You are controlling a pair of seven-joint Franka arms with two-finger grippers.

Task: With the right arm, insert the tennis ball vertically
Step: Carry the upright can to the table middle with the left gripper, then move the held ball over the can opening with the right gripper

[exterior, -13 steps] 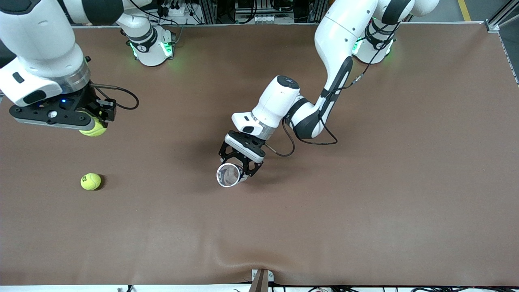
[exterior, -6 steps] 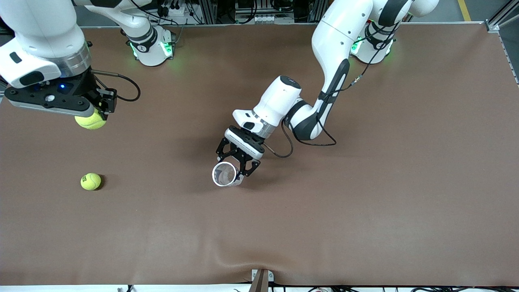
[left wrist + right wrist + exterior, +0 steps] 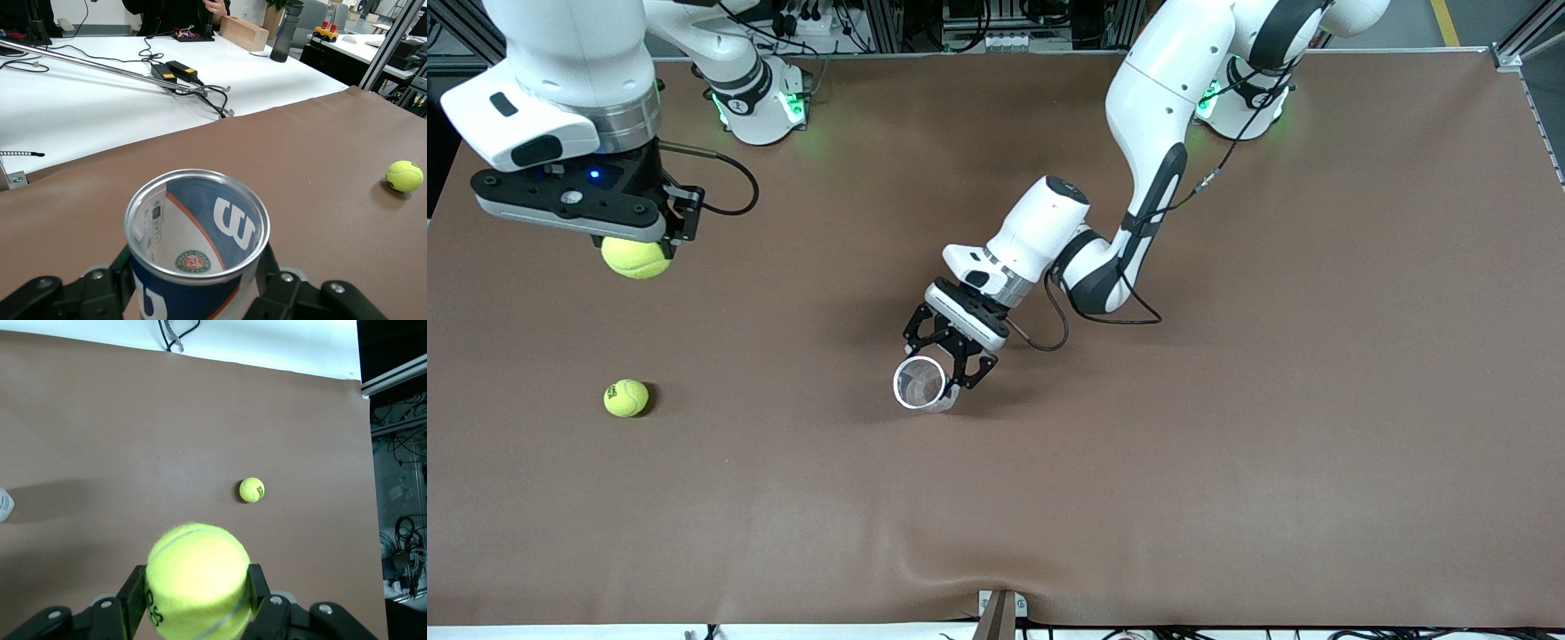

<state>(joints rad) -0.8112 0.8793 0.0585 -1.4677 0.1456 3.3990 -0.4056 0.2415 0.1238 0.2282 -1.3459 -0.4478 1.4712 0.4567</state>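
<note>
The left gripper (image 3: 941, 380) is clamped around a clear tennis ball can (image 3: 920, 383) near the middle of the brown table (image 3: 1227, 444), its fingers (image 3: 107, 283) pressed against the can's sides. The can is tilted, with its metal-rimmed mouth open upward and toward the front camera. The left wrist view shows the printed label through the wall and no ball inside.

The right gripper (image 3: 640, 253) hangs in the air over the right arm's end of the table, closed on a yellow tennis ball (image 3: 636, 257), which bulges between the fingers (image 3: 130, 593).

A second tennis ball (image 3: 626, 397) lies loose on the table at about six o'clock from the held one in the front view, and at nine o'clock from the can, well apart from both.
</note>
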